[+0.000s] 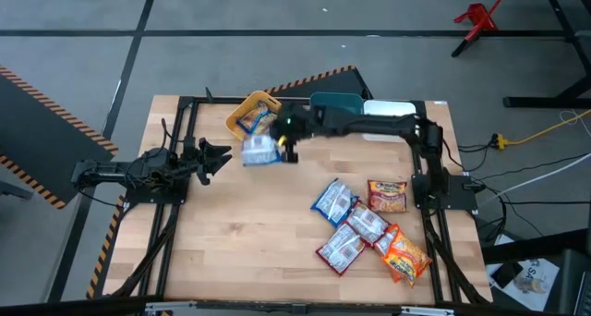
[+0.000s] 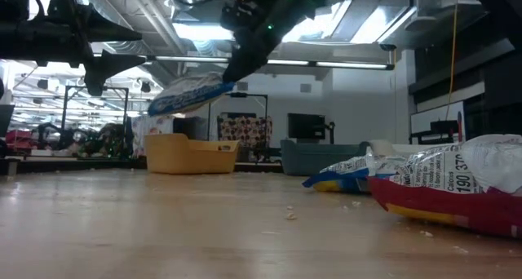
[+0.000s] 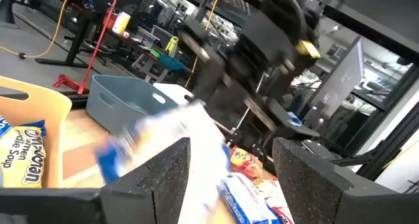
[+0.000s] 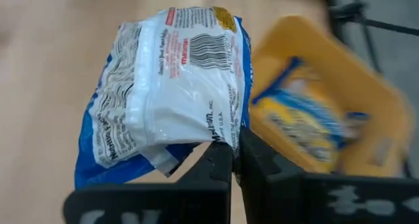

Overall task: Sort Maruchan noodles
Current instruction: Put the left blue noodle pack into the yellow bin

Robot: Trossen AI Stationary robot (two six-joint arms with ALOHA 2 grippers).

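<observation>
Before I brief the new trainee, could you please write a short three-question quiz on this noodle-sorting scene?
1. True or false: the right gripper holds a blue-and-white packet in the air.
2. Which bin already contains a packet? A) yellow bin B) teal bin C) white bin
3. Fill in: the left gripper is ____.

Key: 1 true; 2 A; 3 open

Three bins [image 1: 365,104] line the tabletop's [image 1: 240,233] far edge, one holding a packet [image 1: 250,120], with five packets [image 1: 369,228] clustered near the right front.
</observation>
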